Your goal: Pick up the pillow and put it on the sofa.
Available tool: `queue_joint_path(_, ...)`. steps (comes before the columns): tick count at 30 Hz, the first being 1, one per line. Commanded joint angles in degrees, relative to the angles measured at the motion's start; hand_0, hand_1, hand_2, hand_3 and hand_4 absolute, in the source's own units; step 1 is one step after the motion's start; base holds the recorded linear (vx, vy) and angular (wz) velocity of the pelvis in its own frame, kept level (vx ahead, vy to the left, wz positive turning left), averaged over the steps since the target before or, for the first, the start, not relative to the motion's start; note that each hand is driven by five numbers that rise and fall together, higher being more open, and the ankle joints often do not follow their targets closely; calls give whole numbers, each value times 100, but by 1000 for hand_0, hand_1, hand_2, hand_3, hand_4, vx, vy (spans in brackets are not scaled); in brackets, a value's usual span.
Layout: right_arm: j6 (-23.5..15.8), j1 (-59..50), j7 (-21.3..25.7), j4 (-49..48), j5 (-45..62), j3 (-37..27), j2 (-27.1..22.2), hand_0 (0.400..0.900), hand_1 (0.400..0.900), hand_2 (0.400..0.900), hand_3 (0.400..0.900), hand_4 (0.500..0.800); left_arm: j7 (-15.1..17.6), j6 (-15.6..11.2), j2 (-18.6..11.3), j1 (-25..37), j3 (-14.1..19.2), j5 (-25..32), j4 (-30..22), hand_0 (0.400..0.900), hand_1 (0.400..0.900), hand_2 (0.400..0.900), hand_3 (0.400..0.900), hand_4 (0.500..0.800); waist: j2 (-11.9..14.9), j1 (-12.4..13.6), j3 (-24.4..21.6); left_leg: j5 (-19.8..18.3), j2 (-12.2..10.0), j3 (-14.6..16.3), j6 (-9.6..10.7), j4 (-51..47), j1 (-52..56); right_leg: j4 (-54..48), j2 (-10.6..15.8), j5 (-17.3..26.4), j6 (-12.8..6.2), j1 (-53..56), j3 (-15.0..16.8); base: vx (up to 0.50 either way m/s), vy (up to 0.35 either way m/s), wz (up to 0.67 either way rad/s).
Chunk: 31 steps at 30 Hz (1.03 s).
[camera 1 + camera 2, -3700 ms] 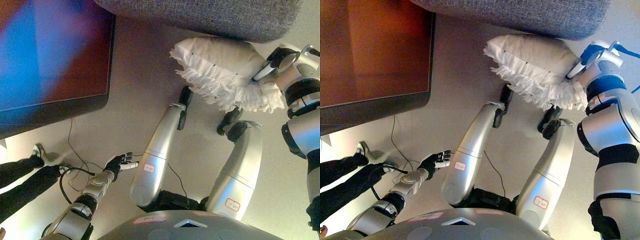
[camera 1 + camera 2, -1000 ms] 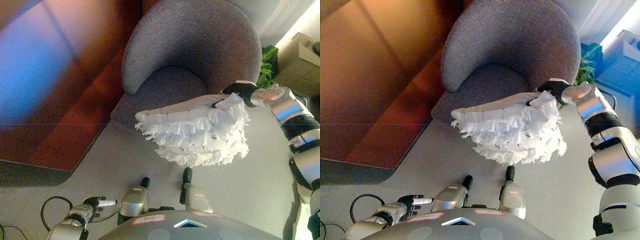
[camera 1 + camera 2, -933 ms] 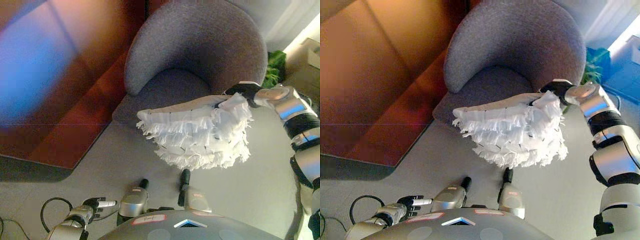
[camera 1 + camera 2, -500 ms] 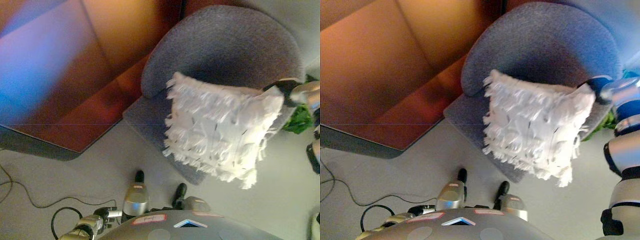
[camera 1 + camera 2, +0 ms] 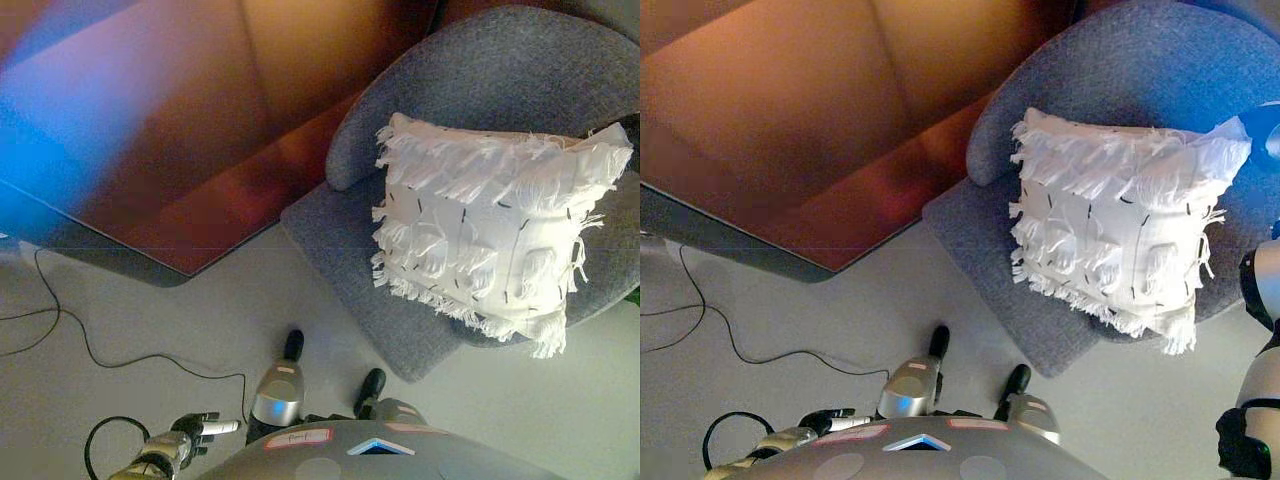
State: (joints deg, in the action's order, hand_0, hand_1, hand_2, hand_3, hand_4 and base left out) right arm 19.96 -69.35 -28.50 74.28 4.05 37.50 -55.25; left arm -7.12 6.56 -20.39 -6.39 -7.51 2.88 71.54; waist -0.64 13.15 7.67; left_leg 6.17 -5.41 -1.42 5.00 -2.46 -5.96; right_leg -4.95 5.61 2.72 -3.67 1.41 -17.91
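The white fringed pillow [image 5: 490, 230] stands upright over the seat of the round grey sofa chair [image 5: 470, 60], its lower edge hanging past the seat's front rim. Its upper right corner is pulled to a point at my right hand [image 5: 629, 130], which shows only as a dark patch at the view's right edge and pinches that corner. My left hand [image 5: 190, 432] hangs low at the lower left, fingers relaxed and empty, far from the pillow.
A large red-brown screen [image 5: 150, 120] fills the upper left and reaches up to the sofa's left side. A thin black cable [image 5: 100, 350] runs across the grey floor [image 5: 250, 310] at the left.
The view has swung to the left. The pillow went from hanging flat in front of the sofa to standing upright over its seat, carried by my right hand. The left hand stayed low.
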Motion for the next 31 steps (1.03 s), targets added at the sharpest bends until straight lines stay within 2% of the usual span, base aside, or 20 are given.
queue_joint_path(1, -154, -1103, 499, 8, -364, 273, -560, 900, 900, 900, 900, 800, 105, -144, -282, -214, -245, -143, 324, 900, 900, 900, 900, 800, 217, 82, -362, 190, -441, 49, 366, -107, 218, -5, 136, -83, -79, -52, 114, 75, -39, -6)
queue_joint_path(13, -90, -939, 579, 21, -536, 215, -635, 900, 900, 900, 900, 800, 255, -134, -243, -187, -194, -282, 484, 900, 900, 900, 900, 800, 344, 7, -459, 25, -490, 143, 370, -39, 439, -5, 84, -158, -47, 139, 179, 39, -13, -8)
queue_joint_path(24, 31, -868, 666, 42, -587, 227, -918, 900, 900, 900, 900, 800, 246, -86, -311, -95, -185, -288, 555, 900, 900, 900, 900, 800, 441, -238, -549, -189, -472, 400, 314, -74, 735, -5, 81, -149, -86, 241, 361, 2, 7, -15)
queue_joint_path(27, -46, -821, 716, 33, -421, 151, -1107, 900, 900, 900, 900, 800, 213, -114, -336, -57, -165, -249, 592, 900, 900, 900, 900, 800, 482, -337, -600, -228, -464, 486, 297, -117, 817, -5, 73, -137, -101, 252, 426, -19, 16, -10)
queue_joint_path(31, -555, -382, 640, -294, 332, -233, -1378, 900, 900, 900, 900, 800, 104, -232, -360, -1, -77, -155, 602, 900, 900, 900, 900, 800, 540, -511, -631, -268, -426, 568, 270, -70, 863, -5, 72, -102, -123, 263, 522, -43, 33, -10)
